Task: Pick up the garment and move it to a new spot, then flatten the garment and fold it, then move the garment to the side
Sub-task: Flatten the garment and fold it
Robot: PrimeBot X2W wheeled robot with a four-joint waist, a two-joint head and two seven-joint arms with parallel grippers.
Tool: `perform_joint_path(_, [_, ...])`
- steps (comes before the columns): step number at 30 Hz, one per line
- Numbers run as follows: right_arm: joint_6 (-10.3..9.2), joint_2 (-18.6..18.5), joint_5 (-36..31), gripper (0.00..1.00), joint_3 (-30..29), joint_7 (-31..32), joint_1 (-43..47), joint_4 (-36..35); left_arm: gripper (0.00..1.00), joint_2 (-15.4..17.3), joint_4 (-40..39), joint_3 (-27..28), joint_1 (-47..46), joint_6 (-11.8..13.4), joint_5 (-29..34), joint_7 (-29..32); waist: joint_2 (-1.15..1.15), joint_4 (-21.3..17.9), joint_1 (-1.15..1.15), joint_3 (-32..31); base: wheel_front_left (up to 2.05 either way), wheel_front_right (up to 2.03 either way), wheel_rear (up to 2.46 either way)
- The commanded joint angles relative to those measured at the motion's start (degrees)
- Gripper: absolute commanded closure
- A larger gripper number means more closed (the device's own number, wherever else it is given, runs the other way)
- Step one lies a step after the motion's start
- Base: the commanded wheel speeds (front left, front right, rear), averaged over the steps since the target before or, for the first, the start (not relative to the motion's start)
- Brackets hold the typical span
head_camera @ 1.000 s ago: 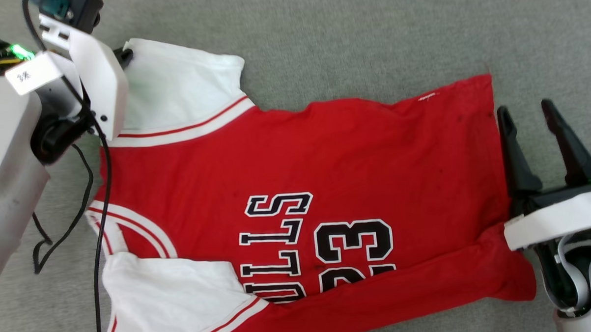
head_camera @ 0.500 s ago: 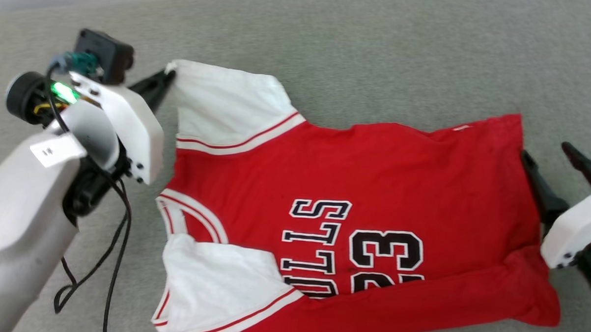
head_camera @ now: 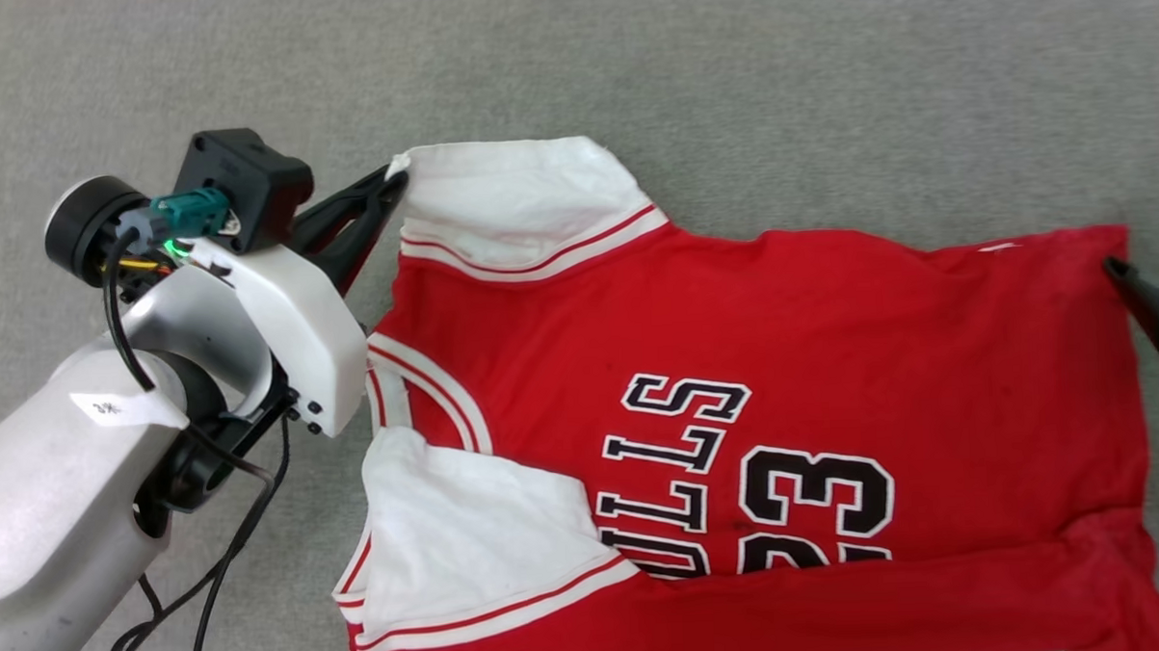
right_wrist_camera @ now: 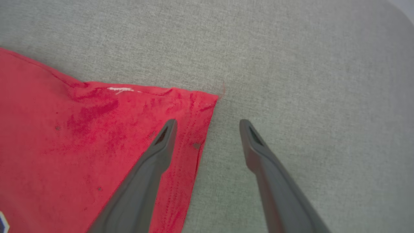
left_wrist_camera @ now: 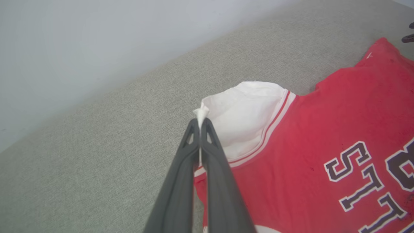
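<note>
Left tool (left_wrist_camera: 200,122) pressed together, pinching white sleeve corner of garment (head_camera: 782,338) at 11 o'clock. Right tool (right_wrist_camera: 207,123) spread, straddling hem edge at 3 o'clock.

There is one garment (head_camera: 783,357), a red jersey with two white sleeves (head_camera: 527,202) and two printed digits (head_camera: 817,500), lying on one grey surface (head_camera: 822,86). Two grippers are in view, the left gripper (left_wrist_camera: 200,121) and the right gripper (right_wrist_camera: 207,124), each with two long dark fingers (right_wrist_camera: 155,161).
</note>
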Motion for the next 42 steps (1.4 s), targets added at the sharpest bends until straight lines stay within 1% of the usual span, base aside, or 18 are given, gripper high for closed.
perform_joint_path(1, [-0.07, -0.52, 0.55, 0.00, 0.37, 1.54, -2.18, 1.24, 1.00, 0.22, -1.11, 0.19, 0.04, 0.53, 0.59, -0.08, 0.00, 1.36, 0.00, 1.37, 0.00, 0.00, 0.00])
perform_joint_path(7, [-0.07, -1.73, 0.15, 0.00, 1.67, 4.62, -4.78, 5.10, 1.00, -0.39, -2.72, -0.30, -0.93, 0.75, 1.64, -0.43, 0.00, 3.46, 0.00, 3.45, 0.00, 0.00, 0.00])
perform_joint_path(14, [-0.03, -1.49, 0.69, 0.00, 5.32, 4.74, -3.24, 9.33, 1.00, -1.56, -2.51, -0.94, -1.78, 0.52, 2.32, -0.90, 0.00, 4.94, 0.00, 4.54, 0.00, 0.00, 0.00])
perform_joint_path(15, [-0.03, -1.33, 0.92, 0.12, 5.75, 4.69, -2.86, 10.05, 1.00, -1.64, -2.35, -1.03, -1.77, 0.54, 2.39, -0.90, 0.00, 5.04, 0.00, 4.55, 0.00, 0.00, 0.00])
perform_joint_path(16, [-0.02, -1.35, 1.15, 0.75, 6.20, 4.54, -2.49, 10.74, 1.00, -1.73, -2.15, -1.14, -1.75, 0.54, 2.42, -0.94, 0.00, 5.12, 0.00, 4.51, 0.00, 0.00, 0.00])
perform_joint_path(17, [-0.02, -1.42, 1.20, 1.00, 6.47, 4.18, -2.20, 11.32, 1.00, -1.83, -1.96, -1.20, -1.69, 0.53, 2.45, -1.08, 0.00, 5.17, 0.00, 4.38, 0.00, 0.00, 0.00])
perform_joint_path(22, [-0.07, -1.55, 1.57, 1.00, 5.13, 0.07, -2.70, 13.15, 1.00, -2.33, -0.59, -1.03, -0.37, 0.98, 1.89, -2.21, 0.00, 4.80, 0.00, 2.71, 0.00, 0.00, 0.00])
perform_joint_path(30, [-0.09, -0.10, 3.42, 1.00, 1.24, -6.82, -3.83, 14.52, 1.00, -2.49, 1.90, -0.97, 1.96, 1.76, 0.97, -3.97, 0.00, 3.50, 0.00, -1.57, 0.00, 0.00, 0.00])
perform_joint_path(33, [-0.08, 0.91, 4.45, 1.00, -0.04, -8.65, -2.67, 15.19, 1.00, -2.50, 2.65, -1.00, 3.29, 2.06, 0.46, -4.59, 0.00, 3.03, 0.00, -3.69, 0.00, 0.00, 0.00])
perform_joint_path(42, [-0.08, 4.43, 8.00, 1.00, -4.32, -14.52, 3.34, 14.77, 1.00, -2.03, 1.56, -0.96, 10.35, 4.70, -1.99, -7.41, 0.00, 2.22, 0.00, -9.56, 0.00, 0.00, 0.00])
